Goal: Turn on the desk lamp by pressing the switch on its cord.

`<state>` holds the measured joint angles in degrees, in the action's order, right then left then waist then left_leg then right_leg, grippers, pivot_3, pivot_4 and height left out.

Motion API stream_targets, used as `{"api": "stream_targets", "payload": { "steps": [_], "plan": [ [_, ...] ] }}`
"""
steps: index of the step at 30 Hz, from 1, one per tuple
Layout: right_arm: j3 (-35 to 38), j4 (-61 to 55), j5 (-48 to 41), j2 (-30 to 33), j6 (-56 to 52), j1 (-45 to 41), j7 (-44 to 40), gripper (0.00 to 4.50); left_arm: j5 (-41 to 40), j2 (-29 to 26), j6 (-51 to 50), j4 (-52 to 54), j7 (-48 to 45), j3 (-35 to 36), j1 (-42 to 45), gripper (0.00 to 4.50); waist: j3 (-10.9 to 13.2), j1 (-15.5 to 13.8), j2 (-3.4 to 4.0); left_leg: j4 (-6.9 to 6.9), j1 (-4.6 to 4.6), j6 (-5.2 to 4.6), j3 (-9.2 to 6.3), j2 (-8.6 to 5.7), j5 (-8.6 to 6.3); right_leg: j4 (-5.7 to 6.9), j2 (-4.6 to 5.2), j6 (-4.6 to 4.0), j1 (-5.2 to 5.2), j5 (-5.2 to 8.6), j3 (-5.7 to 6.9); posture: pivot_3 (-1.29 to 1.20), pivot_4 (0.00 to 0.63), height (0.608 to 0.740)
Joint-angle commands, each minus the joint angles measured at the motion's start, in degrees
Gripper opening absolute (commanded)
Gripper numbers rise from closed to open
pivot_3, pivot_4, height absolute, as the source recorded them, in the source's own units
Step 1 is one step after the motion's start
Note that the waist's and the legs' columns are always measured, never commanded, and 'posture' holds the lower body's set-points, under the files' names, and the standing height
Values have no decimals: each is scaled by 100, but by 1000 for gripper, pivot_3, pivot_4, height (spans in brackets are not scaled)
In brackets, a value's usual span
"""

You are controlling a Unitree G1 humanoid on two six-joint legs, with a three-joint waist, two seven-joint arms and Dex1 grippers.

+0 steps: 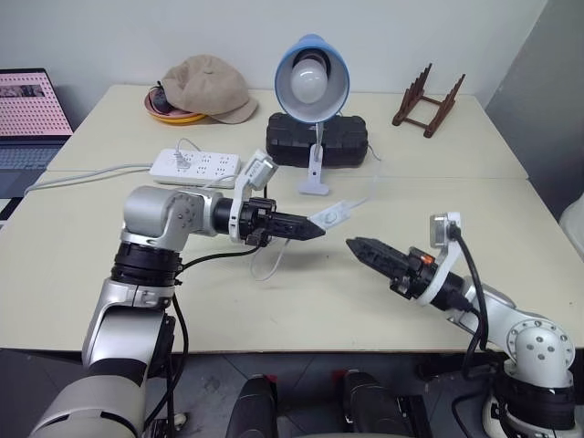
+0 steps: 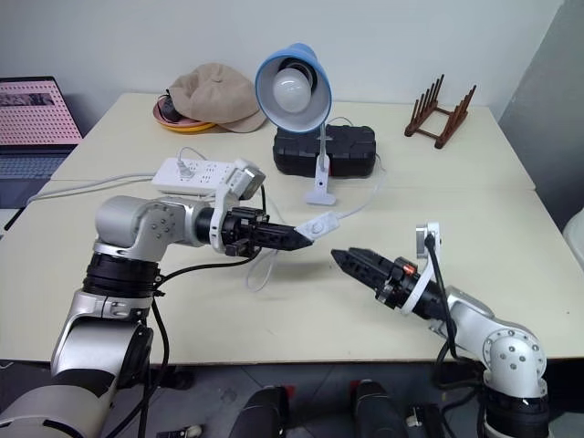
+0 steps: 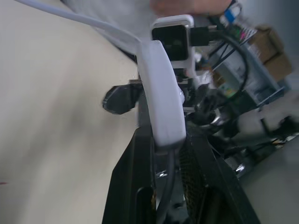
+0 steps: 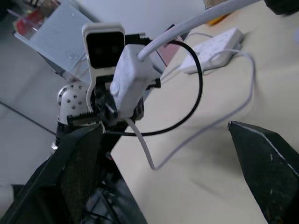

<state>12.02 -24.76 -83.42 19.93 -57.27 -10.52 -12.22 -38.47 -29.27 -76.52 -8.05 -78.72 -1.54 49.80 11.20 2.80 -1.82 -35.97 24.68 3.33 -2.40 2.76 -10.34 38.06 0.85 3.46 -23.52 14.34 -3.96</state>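
Note:
The desk lamp [image 1: 312, 78], with a light-blue shade and a white globe bulb, stands on its small white base at the table's back middle. Its thin white cord [image 1: 368, 194] runs forward to the switch [image 1: 330, 216], a small white oblong lifted off the table. My left gripper [image 1: 318, 228] points across to the right and is shut on one end of the switch [image 3: 163, 98]. My right gripper [image 1: 361, 246] is open a short way to the right of it, tips toward the switch [image 4: 131, 79], fingers [image 4: 261, 168] wide apart and holding nothing.
A white power strip [image 1: 196, 164] lies behind my left arm, and a loop of cord [image 1: 269, 265] hangs below the switch. A black case [image 1: 318, 139] sits behind the lamp. A cap [image 1: 205, 87], a wooden rack [image 1: 429, 100] and a laptop [image 1: 27, 109] lie further off.

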Motion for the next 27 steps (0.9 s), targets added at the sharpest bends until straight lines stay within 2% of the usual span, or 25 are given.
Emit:
{"api": "stream_targets", "payload": {
  "steps": [1, 10, 20, 23, 27],
  "plan": [
    [-92, -21, -523, 35, 79, -173, 291, 4500, -541, 84, -473, 499, 400, 326, -135, 390, 0, 5, 0, 0, 0, 0, 1, 0, 0, -2, 0, 2, 0, -1, 0, 0, 150, 740],
    [-296, 94, -1227, 123, 217, -523, 578, 4500, -1186, 152, -769, 884, 1017, 520, -407, 390, 0, 15, 0, 2, 1, 0, 2, 0, 0, -3, 0, 1, -2, -1, -2, 0, 150, 740],
    [-487, 125, -1498, 359, 268, -642, 566, 4500, -1550, 141, -724, 902, 1363, 533, -474, 390, 0, 10, 0, 3, 1, 0, 3, 0, 0, -6, 0, -1, -2, 0, -2, 0, 150, 740],
    [-524, 95, -1537, 403, 279, -635, 548, 4033, -1609, 134, -696, 918, 1416, 522, -481, 390, 0, 10, 0, 3, 2, 0, 3, 0, 0, -6, 0, -4, -2, 2, -2, 0, 150, 740],
    [-574, 76, -1540, 475, 274, -630, 480, 3072, -1676, 134, -661, 890, 1481, 502, -465, 390, 0, 10, 0, 2, 2, 0, 3, -1, 0, -7, 0, -8, -2, 5, -3, 0, 150, 740]
  ]
}}
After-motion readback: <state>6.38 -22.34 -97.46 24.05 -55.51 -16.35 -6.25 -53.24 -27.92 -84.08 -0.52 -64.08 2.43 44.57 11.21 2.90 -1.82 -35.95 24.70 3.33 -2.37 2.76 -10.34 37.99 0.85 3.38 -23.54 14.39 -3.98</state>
